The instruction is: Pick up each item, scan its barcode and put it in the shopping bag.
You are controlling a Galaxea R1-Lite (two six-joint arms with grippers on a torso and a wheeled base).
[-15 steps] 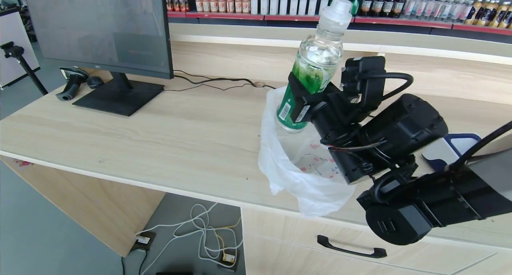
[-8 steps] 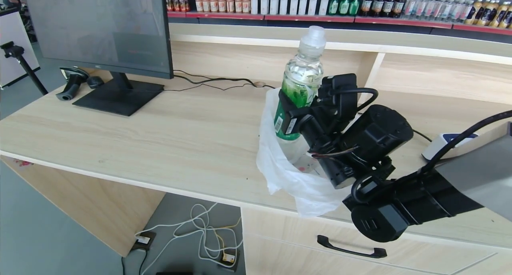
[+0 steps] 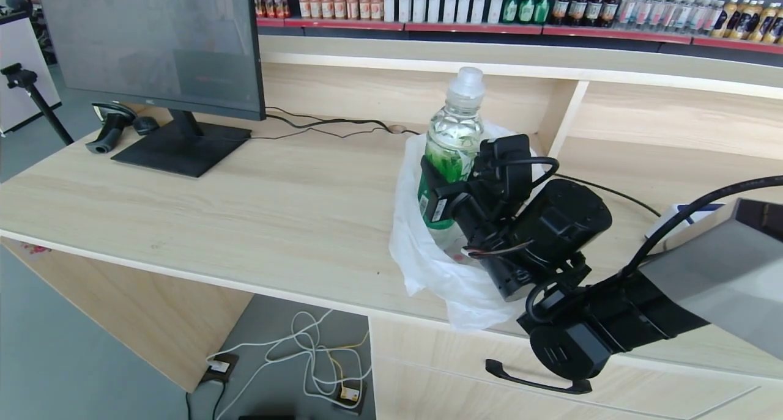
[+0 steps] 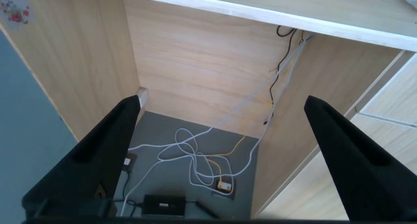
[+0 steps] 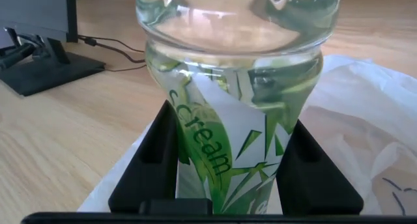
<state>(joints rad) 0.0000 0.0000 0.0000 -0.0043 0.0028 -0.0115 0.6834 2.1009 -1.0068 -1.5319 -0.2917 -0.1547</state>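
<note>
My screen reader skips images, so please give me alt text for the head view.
The right gripper holds a green-labelled bottle upright, its base inside a white shopping bag on a wooden counter. A monitor stands to its left.

Light wood tabletop (image 3: 244, 212): a monitor (image 3: 153, 41) stands far left, with a scanner (image 3: 110, 129) and a mouse (image 3: 145, 125) just beside its base; a black cable (image 3: 330, 125) trails along the back; a white bag (image 3: 428, 267) sits at the front edge; a white-and-blue device (image 3: 679, 215) lies right

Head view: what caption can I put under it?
Right gripper holds a green-labelled bottle upright in the mouth of the white shopping bag on the counter.
</note>
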